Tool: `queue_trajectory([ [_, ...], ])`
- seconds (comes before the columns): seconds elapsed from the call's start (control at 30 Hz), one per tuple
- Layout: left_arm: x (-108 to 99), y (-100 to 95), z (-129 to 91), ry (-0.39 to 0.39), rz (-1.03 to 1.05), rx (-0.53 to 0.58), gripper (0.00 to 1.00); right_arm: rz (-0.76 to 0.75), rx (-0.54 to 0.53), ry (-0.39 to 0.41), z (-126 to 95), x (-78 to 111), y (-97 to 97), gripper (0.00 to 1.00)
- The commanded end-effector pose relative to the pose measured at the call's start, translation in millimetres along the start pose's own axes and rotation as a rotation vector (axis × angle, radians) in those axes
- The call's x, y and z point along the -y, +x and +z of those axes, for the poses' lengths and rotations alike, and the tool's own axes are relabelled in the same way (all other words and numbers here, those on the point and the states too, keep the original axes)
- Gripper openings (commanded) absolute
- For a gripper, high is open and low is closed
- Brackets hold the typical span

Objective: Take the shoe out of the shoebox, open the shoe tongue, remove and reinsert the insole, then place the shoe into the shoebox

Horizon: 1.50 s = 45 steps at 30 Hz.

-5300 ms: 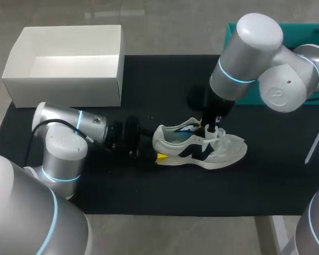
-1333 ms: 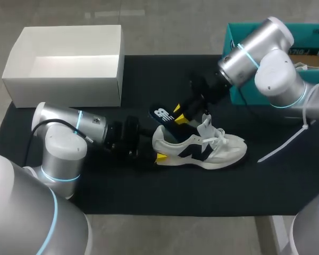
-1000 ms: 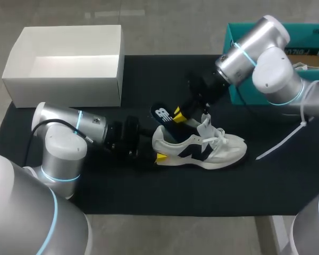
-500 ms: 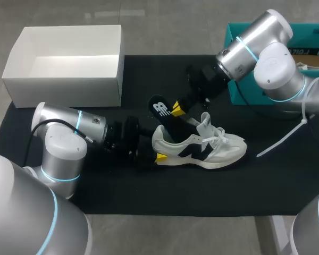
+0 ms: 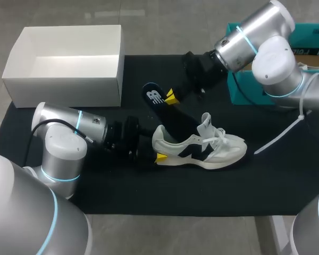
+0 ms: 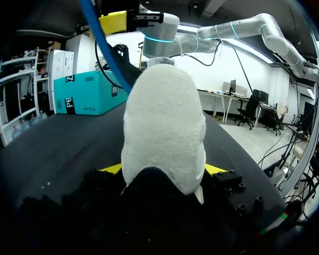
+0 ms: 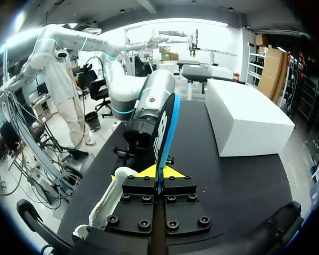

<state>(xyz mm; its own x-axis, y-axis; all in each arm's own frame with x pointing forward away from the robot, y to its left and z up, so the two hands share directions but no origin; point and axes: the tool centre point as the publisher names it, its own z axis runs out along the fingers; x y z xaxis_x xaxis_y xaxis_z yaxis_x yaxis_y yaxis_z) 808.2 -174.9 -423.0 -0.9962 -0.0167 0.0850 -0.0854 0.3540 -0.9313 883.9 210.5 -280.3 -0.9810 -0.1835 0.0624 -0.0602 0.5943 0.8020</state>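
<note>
Head view. The shoe (image 5: 202, 147) lies on its sole on the black mat (image 5: 149, 69), near the middle of the table. Its long axis runs side to side, with the toe toward our right and the heel toward our left. Our left gripper (image 5: 157, 151) comes in low along the mat and meets the heel; only one yellow tip shows, against the near side of the heel. The tongue stands up.

The dark insole (image 5: 167, 114) slants out of the shoe's opening. Its lower end is inside the collar and its upper end, with a white mark, points up and toward the far left. Our right gripper (image 5: 172, 96) clamps it near that upper end. The white shoebox (image 5: 64, 90) sits open on the far left, well apart from the shoe. A teal box (image 5: 235, 91) stands on the far right, behind our right arm.

Left wrist view. The shoe's pale heel (image 6: 162, 143) fills the space between the left gripper's (image 6: 162, 171) two yellow fingertips (image 6: 110, 169). They press it from both sides, so the gripper is closed on the shoe, which points straight away from it. The insole (image 6: 103, 48) rises beyond the heel to the right gripper (image 6: 116, 22).

Right wrist view. The insole (image 7: 167, 127) stands edge-on, pinched between the right gripper's (image 7: 159, 172) yellow fingertips (image 7: 143, 171), its long axis running upward, across the way the gripper points. Part of the shoe (image 7: 107, 204) shows beside and below the gripper. The shoebox (image 7: 250, 119) lies ahead, off to one side.
</note>
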Motion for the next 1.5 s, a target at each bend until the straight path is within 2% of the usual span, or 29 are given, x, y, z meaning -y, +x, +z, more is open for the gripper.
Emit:
queue_trajectory([
  [0.03, -1, 0.8, 1, 0.000, 0.000, 0.001, 0.00, -0.010, 0.031, 0.017, -10, -17.7, 6.3, 0.00],
  [0.37, -1, 0.8, 1, 0.000, 0.000, 0.001, 0.00, -0.036, 0.065, 0.063, -44, -61.6, 1.7, 0.00],
  [0.57, -1, 0.8, 1, 0.000, 0.000, 0.001, 0.00, -0.067, 0.114, 0.051, -58, -80.5, 2.8, 0.00],
  [1.4, -1, 0.8, 1, 0.000, 0.000, 0.001, 0.00, -0.067, 0.114, 0.051, -58, -80.5, 2.8, 0.00],
  [1.5, -1, 0.8, 1, 0.000, 0.000, 0.001, 0.00, -0.023, 0.227, -0.098, -74, -92.2, 9.5, 0.00],
])
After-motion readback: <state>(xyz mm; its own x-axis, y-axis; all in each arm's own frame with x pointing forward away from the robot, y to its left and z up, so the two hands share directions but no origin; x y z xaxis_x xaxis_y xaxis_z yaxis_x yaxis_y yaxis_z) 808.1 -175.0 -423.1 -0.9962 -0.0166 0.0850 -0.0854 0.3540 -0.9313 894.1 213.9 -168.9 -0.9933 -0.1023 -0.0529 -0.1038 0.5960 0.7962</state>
